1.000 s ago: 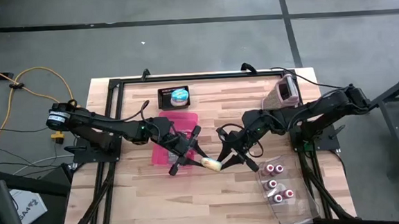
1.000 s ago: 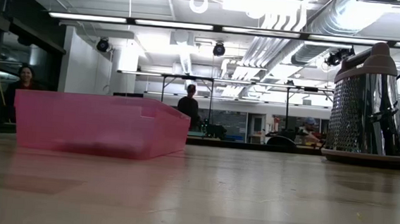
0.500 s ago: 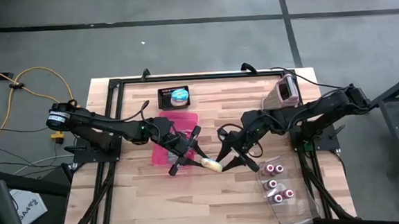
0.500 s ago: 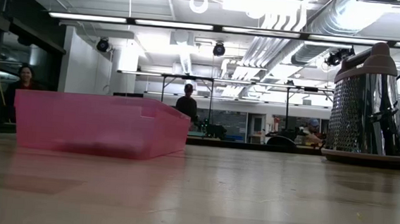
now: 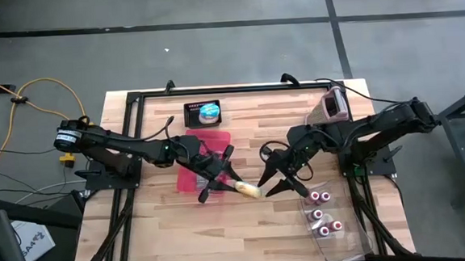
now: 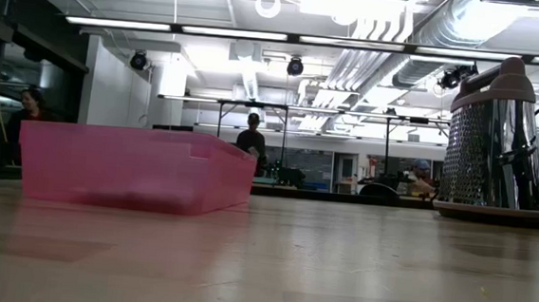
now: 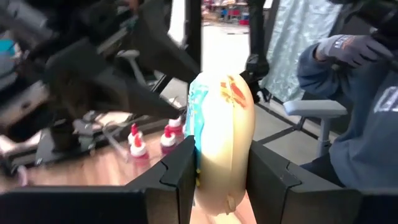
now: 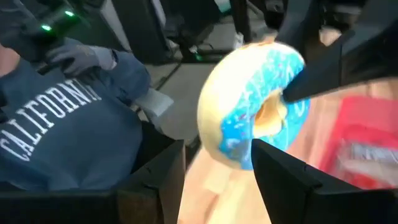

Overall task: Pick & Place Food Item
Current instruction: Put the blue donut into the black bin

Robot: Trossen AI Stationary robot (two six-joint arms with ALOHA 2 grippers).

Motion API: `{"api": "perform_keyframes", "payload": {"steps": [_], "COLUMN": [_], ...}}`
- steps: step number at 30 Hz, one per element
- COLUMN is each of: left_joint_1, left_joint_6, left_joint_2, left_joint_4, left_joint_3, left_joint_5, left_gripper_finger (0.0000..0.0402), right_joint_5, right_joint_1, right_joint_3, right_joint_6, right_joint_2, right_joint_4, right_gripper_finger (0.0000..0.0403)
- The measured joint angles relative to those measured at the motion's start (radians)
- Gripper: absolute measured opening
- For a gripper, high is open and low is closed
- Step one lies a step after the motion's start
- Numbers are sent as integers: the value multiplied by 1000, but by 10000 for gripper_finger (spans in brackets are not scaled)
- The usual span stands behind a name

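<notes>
worktop (image 5: pixel 254 226) carries a pink bin (image 5: pixel 192 161) behind the left pincer (image 5: pixel 229 186), a grater (image 6: pixel 498 148) and a clear tray (image 5: pixel 335 225) past the right pincer (image 5: pixel 278 180). left pincer is clamped on the donut (image 5: pixel 248 191), held edge-on above the boards, its flat faces against the fingers (image 7: pixel 177 177). right pincer stands spread, just beside the donut, hole facing it.

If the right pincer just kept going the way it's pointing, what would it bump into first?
Most likely the blue-iced donut, which sits right ahead of the open right pincer and is pinched by the left pincer. Depth is hard to judge.
</notes>
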Motion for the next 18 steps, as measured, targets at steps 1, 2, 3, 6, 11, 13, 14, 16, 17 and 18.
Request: {"api": "perform_keyframes", "payload": {"steps": [1,2,3,6,11,13,14,16,17,18], "left_joint_1": [9,18,27,64,135,164,177,208,223,238], "left_joint_6": [-13,-27,-41,-71,-73,-64,-62,-62,-62,-62], "left_joint_2": [0,0,0,0,-7,-14,-15,-16,-17,-18], "left_joint_4": [-6,-11,-15,-31,-86,-136,-152,-188,-210,-232], "left_joint_3": [0,0,0,0,0,0,0,0,0,-1], "left_joint_5": [-1,-1,-1,-1,-66,-142,-185,-257,-289,-314], "left_gripper_finger": [112,112,112,112,112,112,112,112,112,112], "right_joint_5": [10,26,37,117,259,289,301,310,312,310], "right_joint_1": [-4,-8,-13,-16,-14,-14,-14,-13,-13,-13], "right_joint_3": [1,0,-1,1,1,-1,-1,-1,-1,-1], "right_joint_6": [0,0,1,6,40,60,63,64,64,64], "right_joint_2": [-15,-36,-47,-76,-107,-106,-105,-104,-104,-104], "right_joint_4": [-31,-84,-130,-230,-378,-410,-410,-440,-446,-445], "right_gripper_finger": [172,172,172,172,170,170,170,170,169,168]}}
